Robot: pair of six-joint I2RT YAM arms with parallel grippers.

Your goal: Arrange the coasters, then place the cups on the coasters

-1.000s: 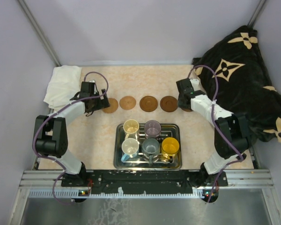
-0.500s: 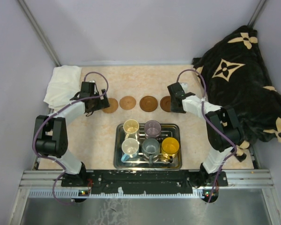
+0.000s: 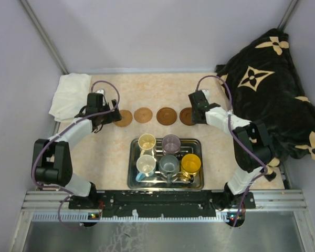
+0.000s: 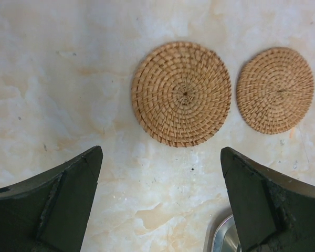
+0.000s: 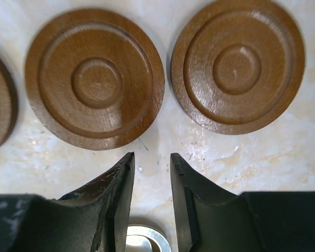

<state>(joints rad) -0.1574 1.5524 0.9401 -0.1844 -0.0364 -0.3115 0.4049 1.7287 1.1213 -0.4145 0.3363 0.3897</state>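
Observation:
Several coasters lie in a row across the table: woven ones [image 3: 124, 118] [image 3: 143, 115], a dark one [image 3: 166, 115], and another [image 3: 186, 116] partly under my right gripper [image 3: 196, 118]. The left wrist view shows the woven coasters [image 4: 181, 93] [image 4: 274, 90] ahead of my wide-open left gripper [image 4: 161, 152] [image 3: 110, 116]. My right gripper [image 5: 151, 156] hangs between two dark coasters [image 5: 94, 79] [image 5: 237, 65], its jaws a narrow gap apart with nothing in it. The cups stand in the tray [image 3: 132, 181]: cream-yellow [image 3: 146, 142], purple [image 3: 171, 142], white [image 3: 146, 165], grey [image 3: 168, 165], orange-yellow [image 3: 190, 164].
A white cloth [image 3: 69, 94] lies at the back left corner. A black blanket with cream flowers [image 3: 273, 89] is heaped along the right side, close to my right arm. The tray's rim [image 4: 223, 239] shows just below my left gripper.
My right gripper has moved left along the coaster row and its jaws have narrowed. My left arm has shifted slightly, its gripper still wide open.

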